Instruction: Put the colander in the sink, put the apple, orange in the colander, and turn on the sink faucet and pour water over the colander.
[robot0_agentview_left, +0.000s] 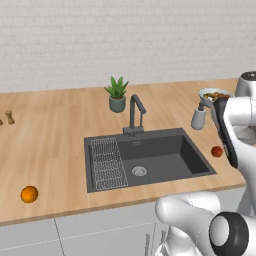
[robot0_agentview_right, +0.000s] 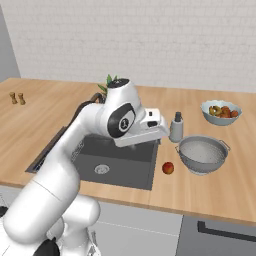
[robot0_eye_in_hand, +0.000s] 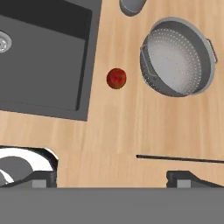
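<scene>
The silvery perforated colander (robot0_eye_in_hand: 179, 57) (robot0_agentview_right: 202, 154) stands upright on the wooden counter, right of the dark sink (robot0_eye_in_hand: 43, 57) (robot0_agentview_left: 165, 155). Between the two lies the red apple (robot0_eye_in_hand: 116, 78) (robot0_agentview_right: 168, 167) (robot0_agentview_left: 216, 151), close to the sink's right rim. Far off on the counter's front left rests the orange (robot0_agentview_left: 29, 194). Behind the basin rises the dark faucet (robot0_agentview_left: 135, 114), its spout angled over the sink. My gripper (robot0_eye_in_hand: 116, 178) hangs open and holds nothing, high above the counter just right of the sink, looking down on apple and colander.
A grey soap dispenser (robot0_agentview_right: 176, 127) stands behind the colander, and a pale fruit bowl (robot0_agentview_right: 221, 111) farther back right. A potted plant (robot0_agentview_left: 117, 96) sits behind the faucet. A wire rack (robot0_agentview_left: 107, 162) fills the sink's left part. Two small shakers (robot0_agentview_right: 17, 98) stand far left.
</scene>
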